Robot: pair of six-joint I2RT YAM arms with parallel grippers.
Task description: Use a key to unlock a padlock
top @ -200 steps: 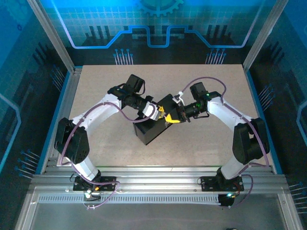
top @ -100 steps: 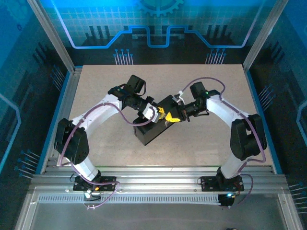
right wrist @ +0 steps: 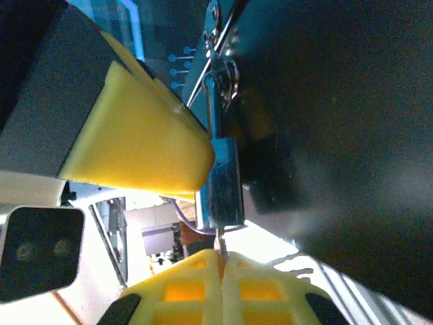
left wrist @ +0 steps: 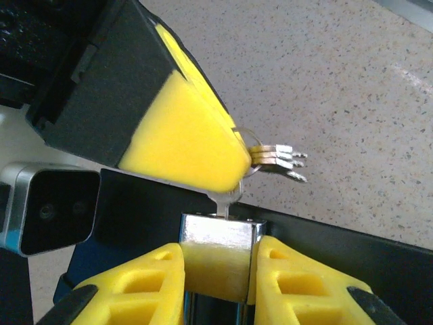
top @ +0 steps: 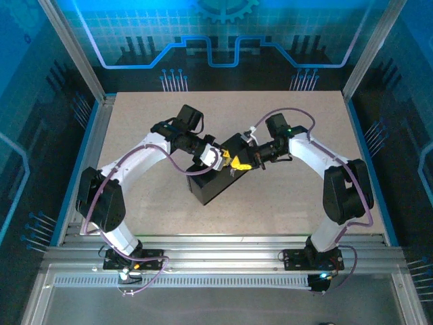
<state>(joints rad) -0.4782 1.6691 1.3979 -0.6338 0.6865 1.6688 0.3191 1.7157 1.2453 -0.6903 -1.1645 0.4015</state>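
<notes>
Left gripper [left wrist: 218,261] is clamped on the padlock [left wrist: 218,233] body, evidently to steady it against twisting. The lock is hooked to the hasp near the middle of the black box [top: 210,186]. Right gripper [right wrist: 221,263], reaching in from 3 o'clock, is pinched tight on the key [right wrist: 220,242], whose blade appears seated in the keyway. Spare keys [left wrist: 277,157] dangle alongside. Obstruction: the grippers crowd each other, so turning room looks slight.
</notes>
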